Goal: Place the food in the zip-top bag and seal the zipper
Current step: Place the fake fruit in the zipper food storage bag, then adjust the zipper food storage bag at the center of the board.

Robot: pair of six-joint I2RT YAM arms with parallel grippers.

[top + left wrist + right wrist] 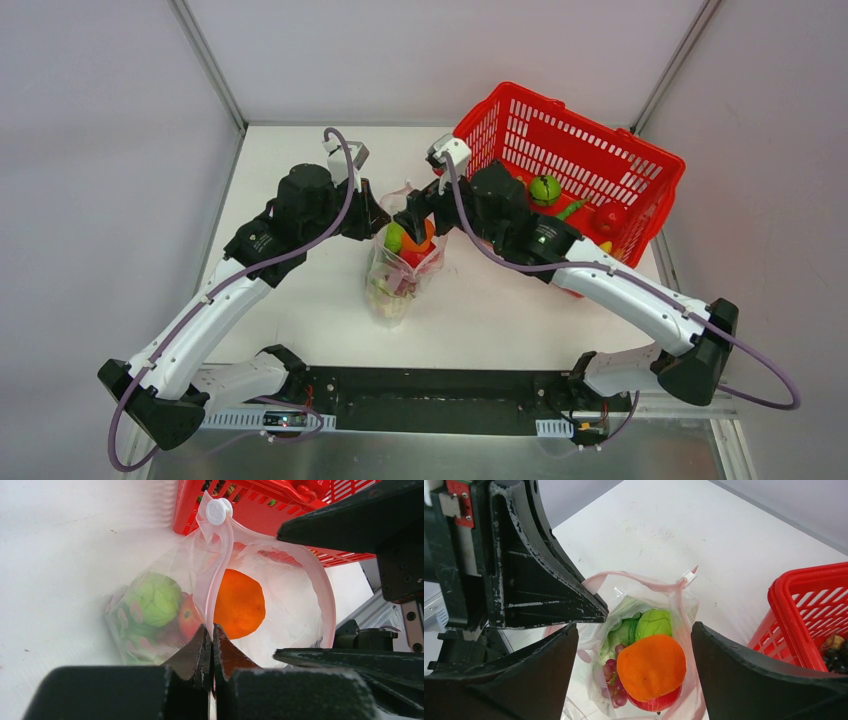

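— Orange fruit [651, 667]: where is it?
— Sitting in the mouth of your zip-top bag [392, 285], on top of lettuce [654, 622] and grapes [614, 680].
— And the grippers?
— Your left gripper [212, 632] is pinched tight on the zipper [216, 570]; your right gripper [634, 630] hangs over the bag, jaws wide apart.

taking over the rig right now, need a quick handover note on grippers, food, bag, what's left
Left gripper: shut on the thin red-pink zipper strip, holding the clear plastic zip-top bag open.
Right gripper: open over the mouth, holding nothing.
In the bag: round orange fruit on top, green lettuce, purple grapes, a red fruit.
In the red mesh basket: at least a green round fruit and a red piece.
Left: bag those, then seal the zipper.
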